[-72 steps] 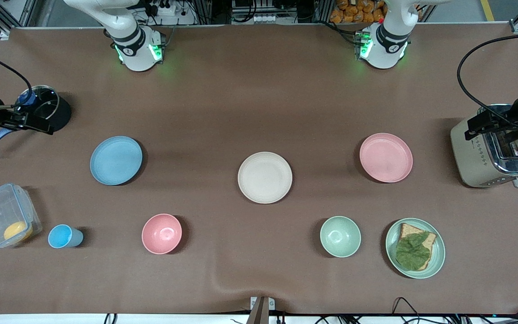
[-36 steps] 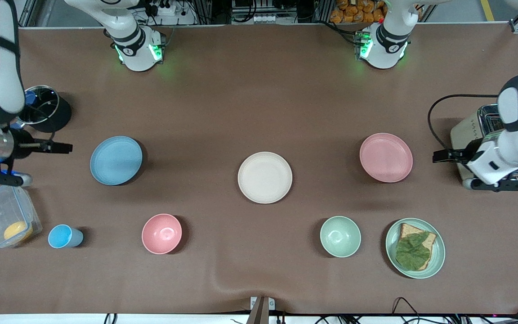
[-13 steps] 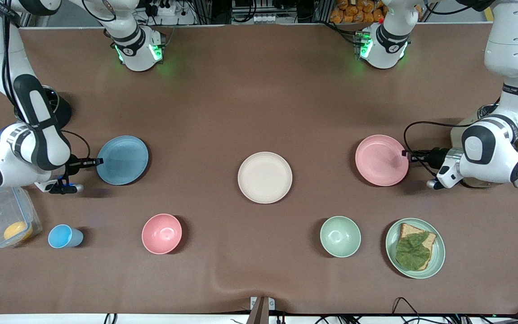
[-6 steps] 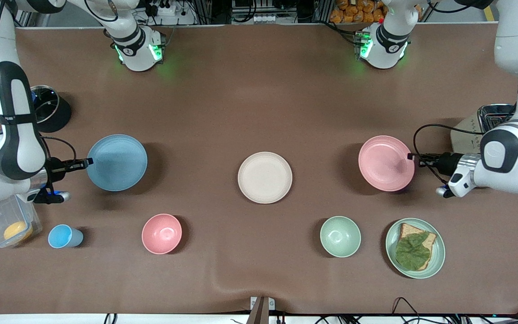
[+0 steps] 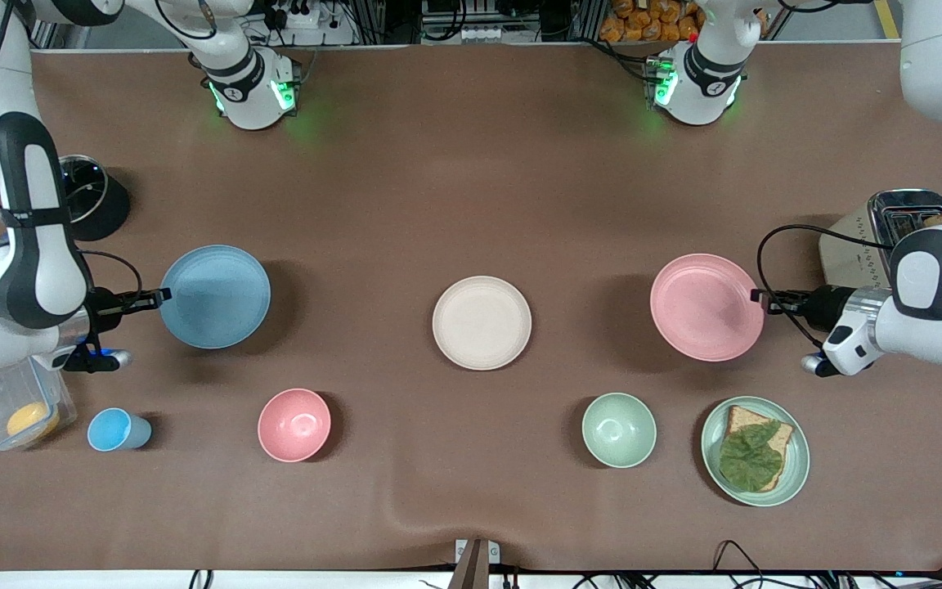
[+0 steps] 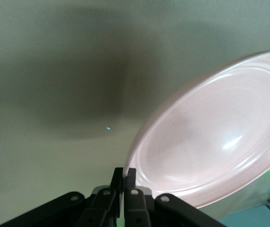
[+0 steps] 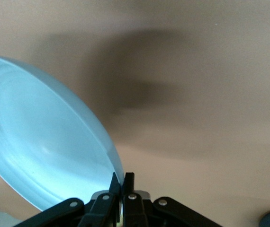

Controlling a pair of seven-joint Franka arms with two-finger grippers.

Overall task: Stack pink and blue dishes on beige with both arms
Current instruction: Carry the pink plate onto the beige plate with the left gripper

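A small deep pink bowl (image 5: 294,424), sky-blue cup (image 5: 117,430), pale green bowl (image 5: 619,429) and green toast plate (image 5: 755,451) sit nearest the front camera; a clear tub (image 5: 13,406) holds perhaps something yellow.

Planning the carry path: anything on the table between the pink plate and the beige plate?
Nothing. Front view shows bare mat between the pink plate, held by the left gripper, and the beige plate.
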